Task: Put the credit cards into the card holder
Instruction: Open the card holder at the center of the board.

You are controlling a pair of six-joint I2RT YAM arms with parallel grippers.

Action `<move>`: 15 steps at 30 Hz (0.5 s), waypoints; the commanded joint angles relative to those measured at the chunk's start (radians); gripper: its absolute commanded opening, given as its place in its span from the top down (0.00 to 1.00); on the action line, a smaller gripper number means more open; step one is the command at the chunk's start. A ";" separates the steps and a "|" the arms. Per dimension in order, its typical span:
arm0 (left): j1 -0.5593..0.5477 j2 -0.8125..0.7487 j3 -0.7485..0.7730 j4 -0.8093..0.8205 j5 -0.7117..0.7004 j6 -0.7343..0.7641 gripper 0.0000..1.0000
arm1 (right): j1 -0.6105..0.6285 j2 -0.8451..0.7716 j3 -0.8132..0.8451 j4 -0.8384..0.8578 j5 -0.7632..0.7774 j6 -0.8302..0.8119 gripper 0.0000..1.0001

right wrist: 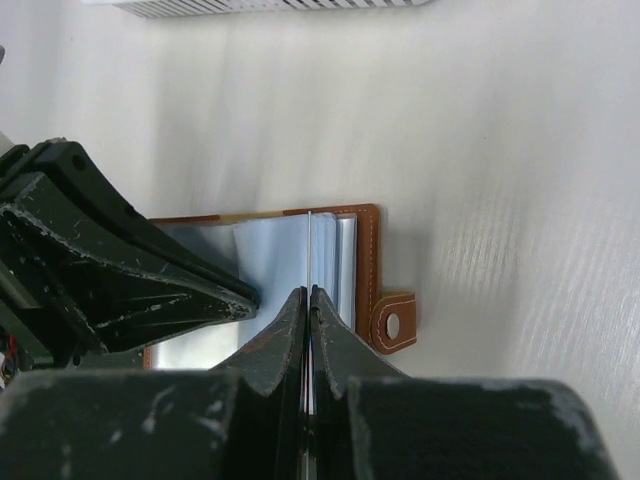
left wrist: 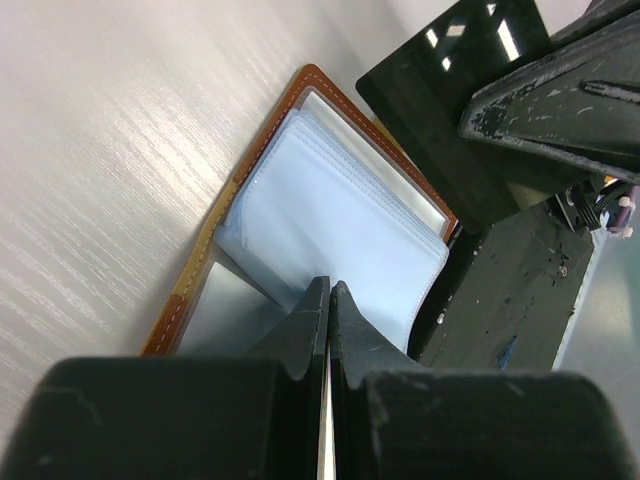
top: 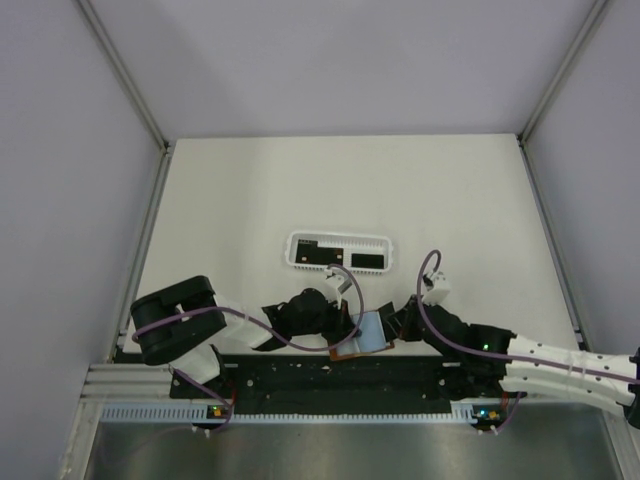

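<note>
The card holder (top: 368, 335) lies open near the table's front edge, between both grippers. It is brown leather (left wrist: 300, 85) with pale blue pocket leaves (left wrist: 330, 200) and a clasp tab (right wrist: 392, 322). My right gripper (right wrist: 309, 292) is shut on a black credit card (left wrist: 430, 110). That card shows edge-on (right wrist: 310, 250) in the right wrist view, standing over the leaves. My left gripper (left wrist: 329, 287) is shut, its tips at the near edge of the leaves. I cannot tell whether it pinches a leaf. More credit cards (top: 368, 260) lie in a white basket.
The white slotted basket (top: 296, 240) stands just behind the card holder and shows again as a basket edge (right wrist: 270, 6) in the right wrist view. Grey walls close the table in on three sides. A black rail runs along the front by the arm bases.
</note>
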 commanded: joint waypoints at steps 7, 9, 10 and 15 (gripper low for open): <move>-0.019 0.056 -0.033 -0.193 0.005 0.017 1.00 | 0.008 0.141 -0.012 0.171 -0.080 -0.030 1.00; -0.019 0.055 -0.033 -0.193 0.006 0.017 1.00 | 0.008 0.161 -0.012 0.177 -0.083 -0.024 1.00; -0.017 0.056 -0.033 -0.193 0.003 0.017 1.00 | 0.008 0.167 -0.012 0.177 -0.080 -0.021 1.00; -0.019 0.053 -0.033 -0.193 0.002 0.014 1.00 | 0.008 0.186 -0.019 0.169 -0.068 -0.005 1.00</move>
